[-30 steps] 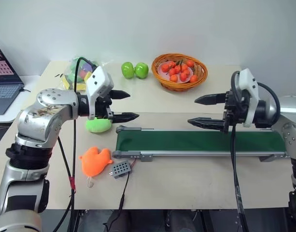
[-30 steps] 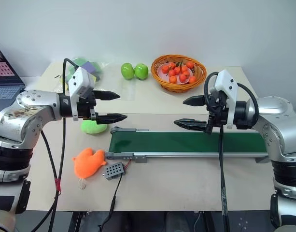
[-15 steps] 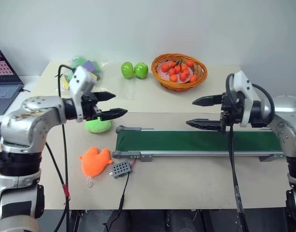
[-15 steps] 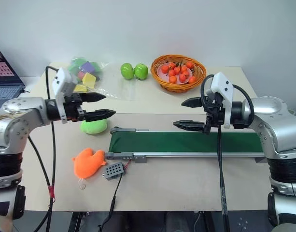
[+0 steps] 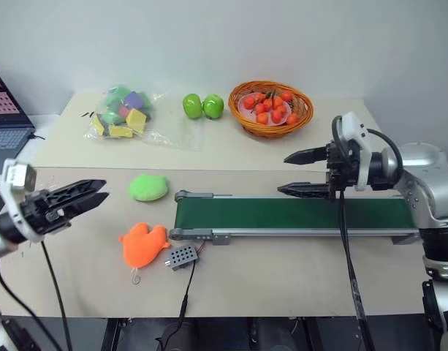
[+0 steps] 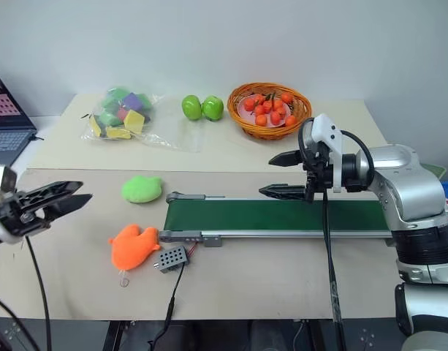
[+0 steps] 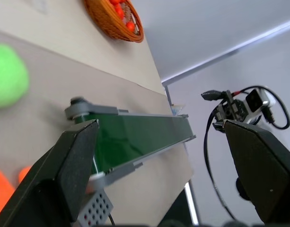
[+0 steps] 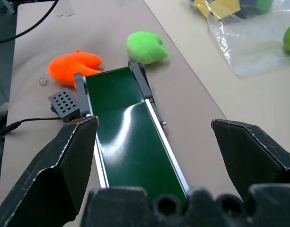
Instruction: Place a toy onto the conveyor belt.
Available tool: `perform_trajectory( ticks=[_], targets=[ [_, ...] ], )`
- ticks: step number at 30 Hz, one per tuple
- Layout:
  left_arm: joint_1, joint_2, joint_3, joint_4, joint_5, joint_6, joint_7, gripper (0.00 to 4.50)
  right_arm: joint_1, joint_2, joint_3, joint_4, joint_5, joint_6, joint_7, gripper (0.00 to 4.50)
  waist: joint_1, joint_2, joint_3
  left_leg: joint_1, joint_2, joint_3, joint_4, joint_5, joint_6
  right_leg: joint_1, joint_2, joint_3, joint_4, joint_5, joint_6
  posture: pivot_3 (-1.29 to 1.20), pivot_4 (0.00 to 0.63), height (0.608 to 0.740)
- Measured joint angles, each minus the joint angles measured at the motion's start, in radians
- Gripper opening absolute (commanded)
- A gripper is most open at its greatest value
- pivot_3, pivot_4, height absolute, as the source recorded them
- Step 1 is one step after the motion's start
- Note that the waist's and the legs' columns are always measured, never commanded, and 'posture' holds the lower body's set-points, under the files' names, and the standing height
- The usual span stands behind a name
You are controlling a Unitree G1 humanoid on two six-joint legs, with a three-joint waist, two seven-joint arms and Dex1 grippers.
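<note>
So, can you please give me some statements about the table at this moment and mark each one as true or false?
1. The orange toy lies on the conveyor belt. False: it lies on the table, beside the belt's left end.
2. The left pincer is open and holds nothing. True.
3. The green plush is inside the basket. False: it lies on the table, behind the orange toy; the basket holds small orange fruits.
4. The right pincer is open above the belt. True.
5. Two green apples sit to the left of the basket. True.
6. The grey box stands on the belt. False: it sits on the table beside the toy.
</note>
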Motion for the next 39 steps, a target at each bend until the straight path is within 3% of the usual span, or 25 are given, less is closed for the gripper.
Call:
perform_trajectory(
  ticks=[4,7,12,20,27,39],
  targets=[
    [0.121,0.001,0.063,0.037,-0.004,0.001,0.003,4.49,0.0,0.014,0.008,0.01,-0.012,-0.011,0.009,4.5,0.0,0.0,0.0,0.001,0.0,0.001,-0.001,0.001,-0.001,0.0,0.0,0.0,0.0,0.0,0.0,0.0,0.15,0.738],
    [0.253,-0.01,0.016,0.054,0.03,-0.01,0.015,4.49,-0.001,0.015,0.008,0.017,-0.018,-0.016,0.024,4.5,0.0,0.0,0.0,0.001,0.0,0.001,-0.002,0.001,-0.001,-0.001,-0.001,0.0,0.0,0.0,0.0,0.0,0.15,0.738],
    [0.308,-0.049,-0.03,0.136,0.07,-0.054,0.013,4.49,-0.001,0.014,0.008,0.018,-0.019,-0.016,0.029,4.5,0.008,0.0,0.0,0.001,0.0,0.001,-0.002,0.002,-0.003,0.0,-0.001,0.0,0.001,0.0,-0.001,0.0,0.15,0.738],
    [0.251,-0.055,-0.126,0.192,0.115,-0.175,-0.021,4.49,0.014,-0.013,0.004,-0.082,0.04,0.001,0.117,4.5,0.007,0.0,0.0,0.001,0.0,0.001,-0.002,0.002,-0.003,0.0,-0.001,0.0,0.001,0.0,-0.001,0.0,0.15,0.738],
    [0.228,-0.113,-0.314,0.169,0.195,-0.28,-0.043,4.49,0.018,-0.016,0.008,-0.132,0.061,0.006,0.135,4.5,0.006,0.001,-0.001,0.001,0.0,0.001,-0.002,0.002,-0.003,0.0,-0.001,0.0,0.001,0.0,-0.001,0.0,0.15,0.738],
    [0.113,-0.206,-0.386,0.249,0.207,-0.333,-0.058,4.49,0.015,-0.039,0.008,-0.156,0.062,0.037,0.114,4.5,0.015,0.006,-0.004,0.002,-0.002,0.0,-0.001,0.002,-0.003,0.003,-0.002,0.0,0.001,0.0,-0.001,0.0,0.15,0.738]
  ],
)
